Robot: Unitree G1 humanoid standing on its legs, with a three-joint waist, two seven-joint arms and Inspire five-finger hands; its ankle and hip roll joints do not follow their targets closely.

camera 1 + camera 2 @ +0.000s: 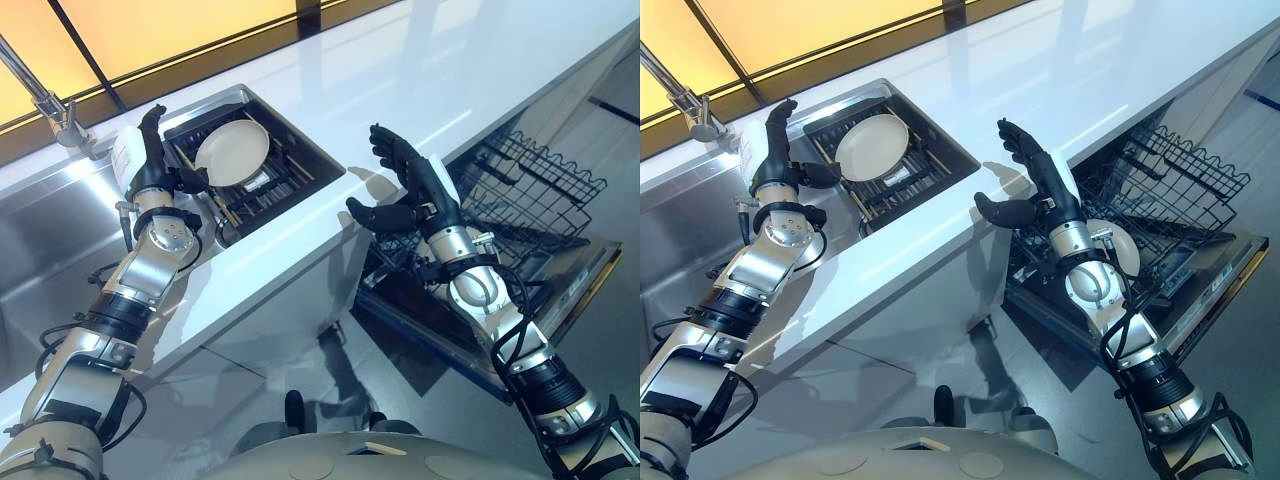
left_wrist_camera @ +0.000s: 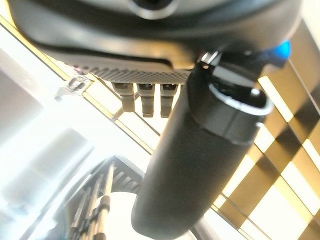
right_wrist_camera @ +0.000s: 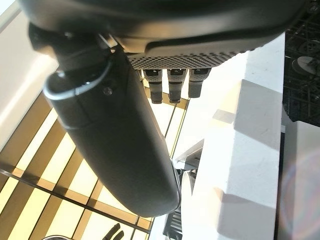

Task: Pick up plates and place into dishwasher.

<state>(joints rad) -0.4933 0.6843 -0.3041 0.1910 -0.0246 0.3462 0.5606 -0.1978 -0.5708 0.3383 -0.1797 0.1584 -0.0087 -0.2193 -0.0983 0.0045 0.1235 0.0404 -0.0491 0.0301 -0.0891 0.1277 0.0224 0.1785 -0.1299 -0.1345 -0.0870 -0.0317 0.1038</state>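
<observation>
A cream plate (image 1: 232, 152) lies tilted on the dark rack (image 1: 290, 165) set in the sink recess. My left hand (image 1: 150, 165) stands just left of the plate, open, with its fingers pointing up and its thumb (image 2: 195, 165) straight toward the plate's rim, holding nothing. My right hand (image 1: 415, 185) hovers open over the counter's front edge, palm turned toward the sink, empty. Below and right of it stands the open dishwasher with its wire rack (image 1: 540, 180) pulled out. A pale round shape (image 1: 1126, 248), likely a plate, shows in the lower rack behind my right wrist.
A faucet (image 1: 50, 105) rises at the far left above the steel sink basin (image 1: 60, 230). The white counter (image 1: 420, 80) stretches to the right. The dishwasher door (image 1: 570, 290) hangs open low at the right, over the dark floor.
</observation>
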